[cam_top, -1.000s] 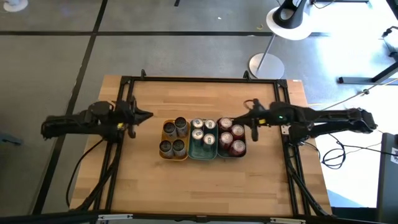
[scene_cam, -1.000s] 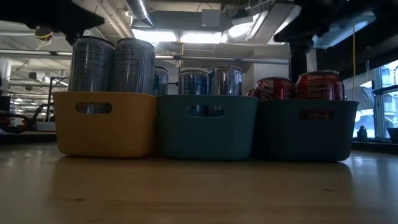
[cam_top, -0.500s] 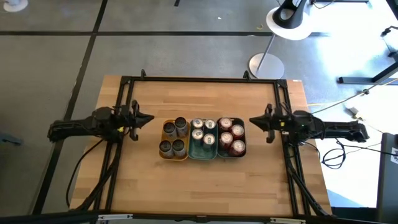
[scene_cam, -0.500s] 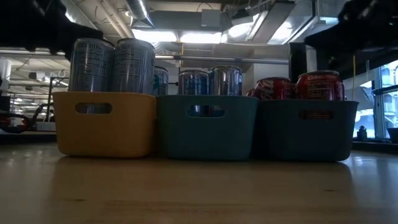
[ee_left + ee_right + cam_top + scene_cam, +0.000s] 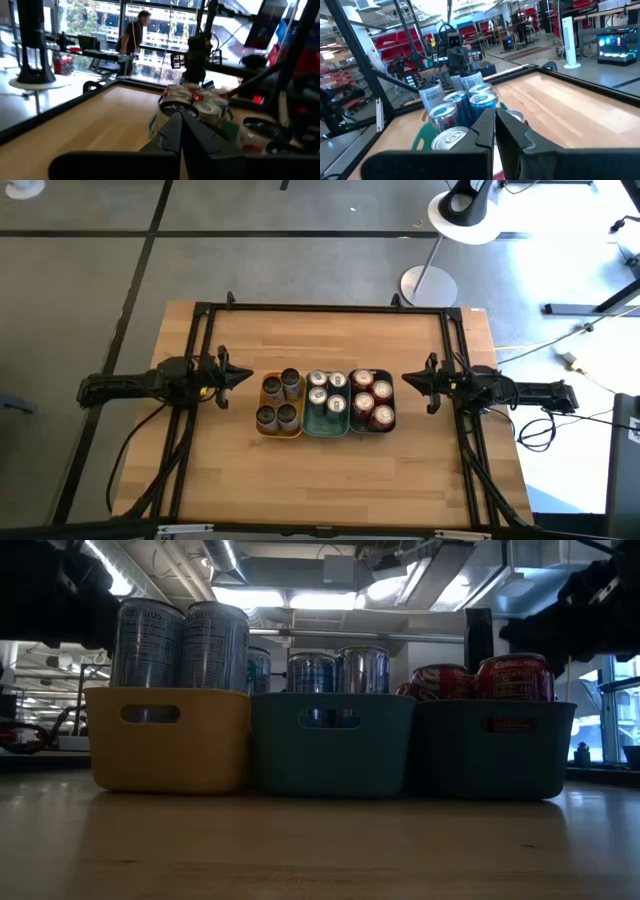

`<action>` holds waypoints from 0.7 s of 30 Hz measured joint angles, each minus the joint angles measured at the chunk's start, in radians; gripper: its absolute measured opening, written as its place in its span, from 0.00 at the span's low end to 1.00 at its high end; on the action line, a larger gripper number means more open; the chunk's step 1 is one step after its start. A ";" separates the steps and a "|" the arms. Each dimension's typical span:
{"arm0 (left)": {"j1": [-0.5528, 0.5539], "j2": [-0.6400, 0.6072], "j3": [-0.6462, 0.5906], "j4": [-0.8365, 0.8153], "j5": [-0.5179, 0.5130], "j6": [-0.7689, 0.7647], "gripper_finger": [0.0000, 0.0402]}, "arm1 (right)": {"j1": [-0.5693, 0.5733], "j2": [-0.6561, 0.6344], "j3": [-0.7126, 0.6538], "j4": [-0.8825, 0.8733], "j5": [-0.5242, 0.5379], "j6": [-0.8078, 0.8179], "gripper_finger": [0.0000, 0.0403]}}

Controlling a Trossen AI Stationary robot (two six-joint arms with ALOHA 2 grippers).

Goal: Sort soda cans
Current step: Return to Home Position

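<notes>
Three trays stand side by side at the table's middle with soda cans upright in them. The yellow tray [image 5: 268,420] [image 5: 170,740] holds dark grey cans [image 5: 280,400], the teal tray [image 5: 332,745] holds silver cans [image 5: 326,390], and the dark blue tray [image 5: 495,750] holds red cans [image 5: 372,402] [image 5: 480,678]. My left gripper [image 5: 245,376] [image 5: 181,116] hovers left of the yellow tray, shut and empty, pointing at the trays. My right gripper [image 5: 405,378] [image 5: 495,111] hovers right of the dark blue tray, shut and empty, facing the cans.
A black frame [image 5: 320,308] runs along the table's far edge and down both sides. Bare wood [image 5: 330,480] lies between the trays and the near edge, and more lies toward the far edge. In the left wrist view a person [image 5: 135,30] stands in the room beyond.
My right gripper has drawn back from above the red cans toward the table's right edge and now hovers beside the dark blue tray. My left arm has shifted slightly beside the yellow tray. The cans and trays have stayed put.
</notes>
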 joint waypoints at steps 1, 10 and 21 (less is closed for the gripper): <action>0.000 0.001 0.000 -0.003 -0.001 0.021 0.00 | 0.000 -0.001 0.000 -0.007 0.000 -0.002 0.04; 0.001 0.003 0.000 -0.017 -0.018 0.097 0.02 | -0.001 0.000 -0.002 -0.019 -0.013 -0.050 0.04; 0.001 0.003 0.000 -0.017 -0.018 0.097 0.01 | -0.001 0.000 -0.003 -0.027 -0.080 -0.079 0.04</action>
